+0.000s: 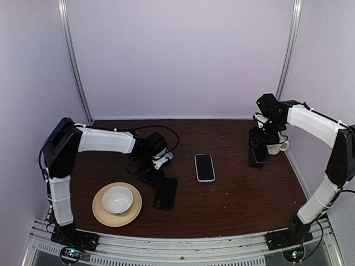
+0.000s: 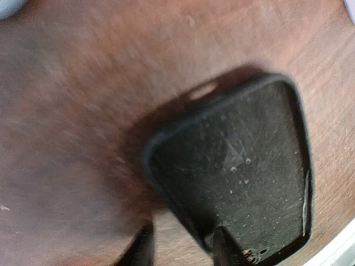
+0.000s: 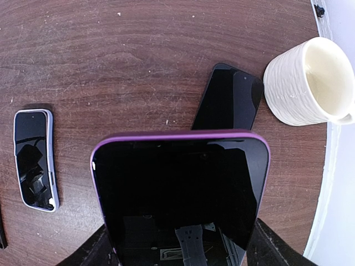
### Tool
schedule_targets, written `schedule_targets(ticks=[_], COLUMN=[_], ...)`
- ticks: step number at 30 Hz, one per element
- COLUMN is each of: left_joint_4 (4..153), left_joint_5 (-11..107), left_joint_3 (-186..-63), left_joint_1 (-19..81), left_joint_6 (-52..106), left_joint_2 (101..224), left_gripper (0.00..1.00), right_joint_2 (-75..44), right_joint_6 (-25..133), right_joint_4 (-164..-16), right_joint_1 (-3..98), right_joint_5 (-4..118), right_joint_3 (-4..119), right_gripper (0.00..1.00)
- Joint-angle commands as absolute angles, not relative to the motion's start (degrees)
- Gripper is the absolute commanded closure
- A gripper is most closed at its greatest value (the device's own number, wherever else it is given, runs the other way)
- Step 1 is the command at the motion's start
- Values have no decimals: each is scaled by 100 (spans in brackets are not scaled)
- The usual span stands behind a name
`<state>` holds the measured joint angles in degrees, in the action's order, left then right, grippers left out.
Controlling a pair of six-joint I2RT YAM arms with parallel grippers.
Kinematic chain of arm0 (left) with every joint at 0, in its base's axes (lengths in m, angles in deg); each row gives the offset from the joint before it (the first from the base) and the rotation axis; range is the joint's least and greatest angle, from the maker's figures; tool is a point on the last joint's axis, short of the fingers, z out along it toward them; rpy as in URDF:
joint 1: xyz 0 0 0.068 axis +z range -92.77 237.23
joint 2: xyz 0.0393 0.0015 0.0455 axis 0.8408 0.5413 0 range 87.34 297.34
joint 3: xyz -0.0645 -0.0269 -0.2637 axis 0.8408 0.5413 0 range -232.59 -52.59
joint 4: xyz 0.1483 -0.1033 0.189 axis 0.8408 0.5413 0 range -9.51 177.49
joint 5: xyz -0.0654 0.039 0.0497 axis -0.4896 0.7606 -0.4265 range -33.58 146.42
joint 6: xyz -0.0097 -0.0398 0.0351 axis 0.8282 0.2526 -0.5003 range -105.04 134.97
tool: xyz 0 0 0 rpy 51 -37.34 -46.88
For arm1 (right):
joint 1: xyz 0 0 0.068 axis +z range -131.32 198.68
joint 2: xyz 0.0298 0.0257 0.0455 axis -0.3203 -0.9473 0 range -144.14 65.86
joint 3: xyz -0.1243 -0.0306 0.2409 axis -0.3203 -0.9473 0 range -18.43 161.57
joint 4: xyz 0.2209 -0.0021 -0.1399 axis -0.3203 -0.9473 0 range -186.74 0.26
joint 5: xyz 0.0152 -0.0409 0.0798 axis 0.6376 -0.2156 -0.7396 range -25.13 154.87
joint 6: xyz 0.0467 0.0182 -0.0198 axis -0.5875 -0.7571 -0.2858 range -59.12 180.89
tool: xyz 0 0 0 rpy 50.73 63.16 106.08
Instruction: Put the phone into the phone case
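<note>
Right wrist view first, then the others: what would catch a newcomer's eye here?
The right tool grips a purple-rimmed phone, filling its wrist view, with the all-black phone flat behind it beside a cream cup. The left tool straddles one edge of the black phone case, next to a white bowl on a tan plate. A light-rimmed phone lies alone in the middle of the table.

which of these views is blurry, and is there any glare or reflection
Left wrist view: smeared throughout, the phone case and the table both soft-edged. Right wrist view: sharp; the glossy screen of the purple-rimmed phone mirrors dark hardware above it. Top view: even light, slightly soft, no harsh shadows.
</note>
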<state>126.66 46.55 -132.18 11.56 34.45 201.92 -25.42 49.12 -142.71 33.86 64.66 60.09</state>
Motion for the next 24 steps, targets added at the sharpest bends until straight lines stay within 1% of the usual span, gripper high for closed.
schedule_targets(ticks=[1,2,5,7,11,15,17,20,21,22,24], left_joint_4=[12558,12557,12769,12983,13119,13008,13001,12995,13004,13011,13014], left_joint_5=[3971,3682,2909,2937,3418,4571,4949,4994,4869,4693,4402], left_joint_3=[-13130,-13194,-13477,-13758,-14470,-15296,-15786,-16228,-16321,-16406,-16489], left_joint_1=[1057,1032,990,894,494,-248,-550,-918,-989,-1017,-1040], left_joint_6=[3020,2768,2112,1622,47,-1406,-2027,-2993,-3122,-3136,-3005], left_joint_2=[20358,20391,20445,20443,20557,20940,21257,21555,21616,21667,21682], left_gripper=[71,77,100,100,100,100,100,100,99,90,64], right_joint_2=[-2250,-2223,-2113,-2014,-1801,-1622,-1518,-1387,-1366,-1346,-1310], right_joint_6=[5007,5013,5033,5040,5017,4977,4959,4959,4960,4956,4962], right_joint_4=[-14371,-14398,-14479,-14516,-14528,-14609,-14640,-14692,-14728,-14765,-14804], right_joint_1=[3467,3468,3485,3490,3505,3533,3562,3581,3590,3597,3615], right_joint_5=[6505,6503,6504,6505,6505,6505,6505,6505,6503,6505,6505], right_joint_3=[6286,6296,6294,6271,6151,6062,5995,5940,5942,5941,5957], right_gripper=[63,63,63,63,63,63,63,63,63,63,63])
